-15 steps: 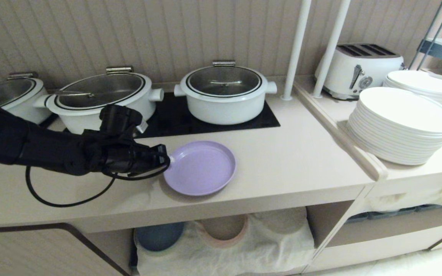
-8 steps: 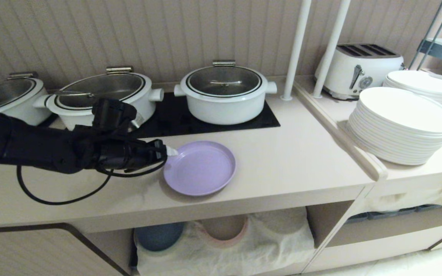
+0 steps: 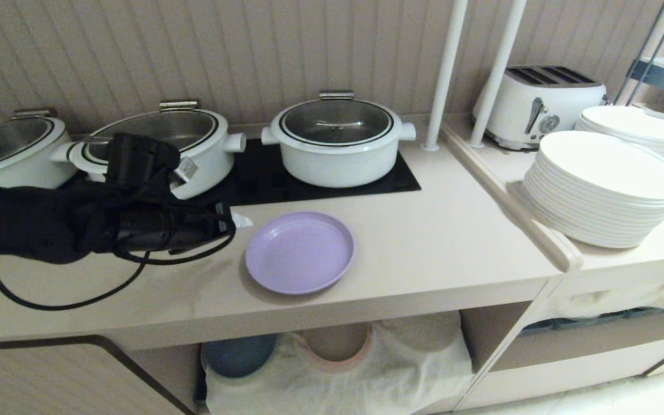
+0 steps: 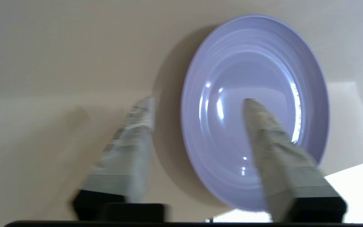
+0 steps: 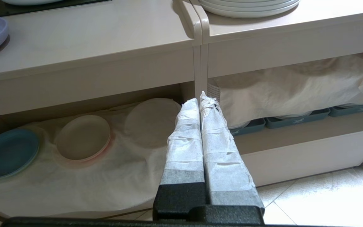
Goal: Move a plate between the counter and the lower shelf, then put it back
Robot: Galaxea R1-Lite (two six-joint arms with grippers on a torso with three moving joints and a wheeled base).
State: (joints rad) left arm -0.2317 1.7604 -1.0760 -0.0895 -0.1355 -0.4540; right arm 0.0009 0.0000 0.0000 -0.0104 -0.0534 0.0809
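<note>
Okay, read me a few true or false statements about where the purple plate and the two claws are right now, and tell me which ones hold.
1. The plate lies flat on the counter. True.
2. The left claw is clamped on the plate's rim. False: its fingers are apart and hold nothing; in the head view the claw sits beside the plate, clear of its rim.
3. The plate sits on the cloth of the lower shelf. False: only a blue plate, a beige-pink plate and a covered round shape are there.
4. The right claw is shut and empty, low in front of the shelves. True.
5. The stacked white plates stand to the right of the purple plate. True.
</note>
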